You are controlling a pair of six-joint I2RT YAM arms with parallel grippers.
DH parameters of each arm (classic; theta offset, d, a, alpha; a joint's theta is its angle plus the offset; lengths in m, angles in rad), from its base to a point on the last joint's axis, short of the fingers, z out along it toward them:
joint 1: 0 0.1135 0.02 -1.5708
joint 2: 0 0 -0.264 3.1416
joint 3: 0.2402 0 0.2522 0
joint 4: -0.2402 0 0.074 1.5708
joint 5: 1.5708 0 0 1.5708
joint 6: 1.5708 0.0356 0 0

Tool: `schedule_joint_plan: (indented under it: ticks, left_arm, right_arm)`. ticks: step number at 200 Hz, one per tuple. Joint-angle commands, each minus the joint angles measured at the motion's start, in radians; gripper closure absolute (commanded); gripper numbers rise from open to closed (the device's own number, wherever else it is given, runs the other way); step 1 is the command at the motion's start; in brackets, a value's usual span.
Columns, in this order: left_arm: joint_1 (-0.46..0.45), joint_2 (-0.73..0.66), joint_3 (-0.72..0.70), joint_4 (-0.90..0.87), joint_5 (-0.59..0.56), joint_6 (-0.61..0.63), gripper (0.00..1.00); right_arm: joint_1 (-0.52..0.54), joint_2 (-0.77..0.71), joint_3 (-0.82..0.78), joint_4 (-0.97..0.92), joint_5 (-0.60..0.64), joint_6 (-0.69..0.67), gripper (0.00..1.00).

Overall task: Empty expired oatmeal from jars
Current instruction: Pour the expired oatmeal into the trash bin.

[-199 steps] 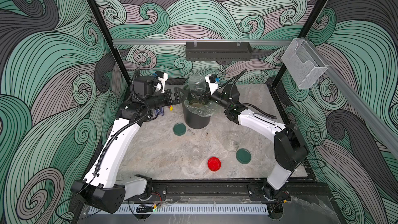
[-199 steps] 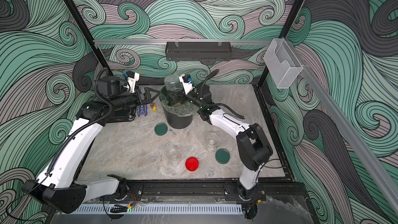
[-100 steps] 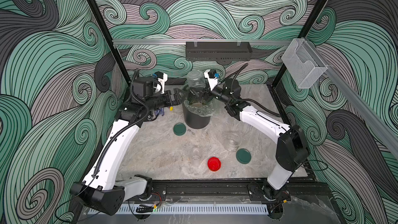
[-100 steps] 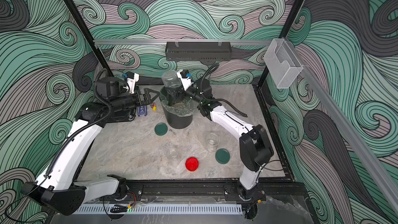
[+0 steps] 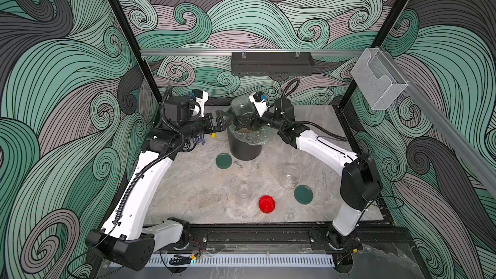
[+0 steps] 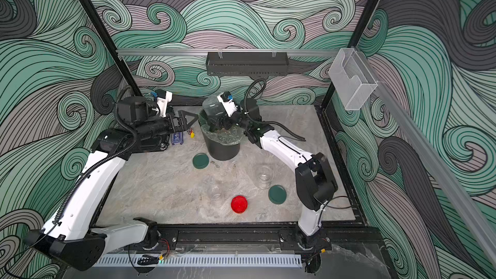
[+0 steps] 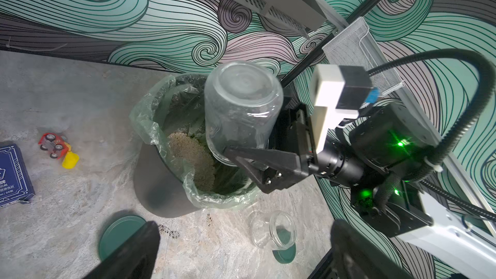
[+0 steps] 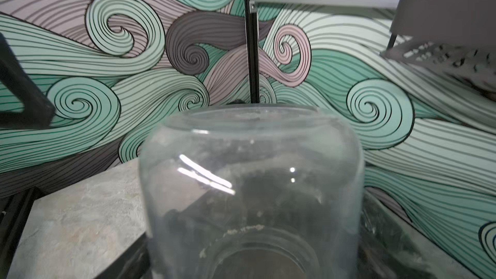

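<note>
Comparing with one second before, I found only a small change. The right gripper (image 7: 236, 140) stood a little lower and had turned slightly, tilting the jar it held. The left gripper (image 5: 225, 122) had kept its place.

The right gripper was clamped on the upturned jar (image 7: 241, 103) near its neck. One black finger (image 7: 257, 154) lay across the glass in front and the other was behind it. The jar was mouth down and looked empty, with only dust and a few flakes stuck inside in the right wrist view. Directly under this gripper stood the black bin (image 7: 158, 183) with its clear liner (image 7: 145, 119). The oatmeal (image 7: 193, 157) lay as a pale heap inside the liner.

The left gripper was spread wide with nothing between its fingers, just beside the bin rim and pointing toward the held jar.

Well apart from both grippers, toward the arm bases, stood a wide empty jar (image 5: 291, 175) and a small jar (image 5: 244, 194). A red lid (image 5: 266, 203) and a green lid (image 5: 303, 194) lay near them. Another green lid (image 5: 223, 160) lay below the left gripper, beside the bin foot, with some crumbs (image 7: 166, 230) near it.

Behind the left gripper lay a blue box (image 7: 13, 175) with white print, too small for me to read. A red toy car (image 7: 52, 144) lay beside it. I could make out no other writing or brand.
</note>
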Motion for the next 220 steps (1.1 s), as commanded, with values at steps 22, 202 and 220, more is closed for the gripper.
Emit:
schedule_joint_plan:
  ticks: [22,202,220]
  left_arm:
    - [0.008,-0.006,-0.001,0.009,0.009,0.004,0.01]
    - [0.008,-0.002,-0.023,0.018,0.014,-0.004,0.01]
    - [0.008,-0.001,-0.013,0.015,0.015,0.001,0.01]
  right_arm:
    - [-0.003,-0.078,0.104,0.036,-0.042,-0.037,0.72]
    - [0.011,-0.041,0.119,-0.039,-0.003,-0.085,0.73]
    - [-0.005,-0.047,0.150,-0.026,-0.070,-0.021,0.73]
